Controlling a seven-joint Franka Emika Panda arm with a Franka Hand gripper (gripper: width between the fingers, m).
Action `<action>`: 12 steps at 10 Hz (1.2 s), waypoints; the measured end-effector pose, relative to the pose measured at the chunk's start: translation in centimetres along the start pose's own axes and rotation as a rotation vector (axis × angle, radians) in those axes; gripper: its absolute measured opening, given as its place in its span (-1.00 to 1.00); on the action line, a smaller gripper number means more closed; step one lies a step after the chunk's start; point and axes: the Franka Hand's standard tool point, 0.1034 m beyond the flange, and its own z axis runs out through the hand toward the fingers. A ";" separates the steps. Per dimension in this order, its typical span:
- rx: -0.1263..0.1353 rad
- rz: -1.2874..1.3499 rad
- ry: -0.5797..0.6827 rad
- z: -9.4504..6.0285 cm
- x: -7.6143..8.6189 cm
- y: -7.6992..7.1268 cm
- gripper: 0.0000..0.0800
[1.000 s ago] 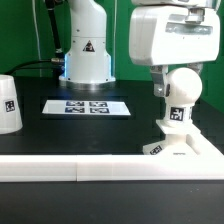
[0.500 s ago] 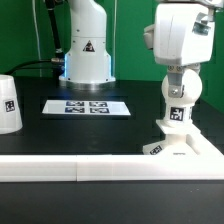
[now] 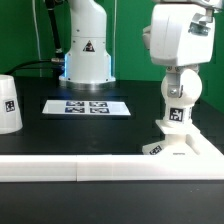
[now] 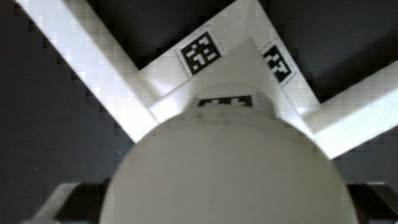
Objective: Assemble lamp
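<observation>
The white ball-shaped bulb (image 3: 183,92) stands upright on the flat square base (image 3: 183,150) at the exterior view's right. A tag shows on the bulb's side. My gripper (image 3: 181,84) comes down from above and is shut on the bulb, with a finger on either side. In the wrist view the bulb (image 4: 222,160) fills the space between my fingers (image 4: 68,202), with the tagged base (image 4: 228,45) beneath it. The tapered shade (image 3: 8,103) stands alone at the exterior view's far left, away from the gripper.
The marker board (image 3: 88,106) lies flat in the middle of the black table. The white robot pedestal (image 3: 85,45) stands behind it. A long white rail (image 3: 90,168) runs along the table's front edge, right next to the base.
My hand has turned and shifted toward the exterior view's right over the bulb. A tag on the bulb now faces the exterior camera. Little changed in the last half second.
</observation>
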 end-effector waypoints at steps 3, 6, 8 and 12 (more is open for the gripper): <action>-0.002 0.274 0.003 0.0 -0.1 0.0 0.44; -0.001 0.624 0.005 0.0 -0.1 0.2 0.44; 0.001 0.819 -0.004 -0.1 -0.3 0.4 0.44; -0.004 1.087 -0.004 -0.1 -0.5 0.6 0.44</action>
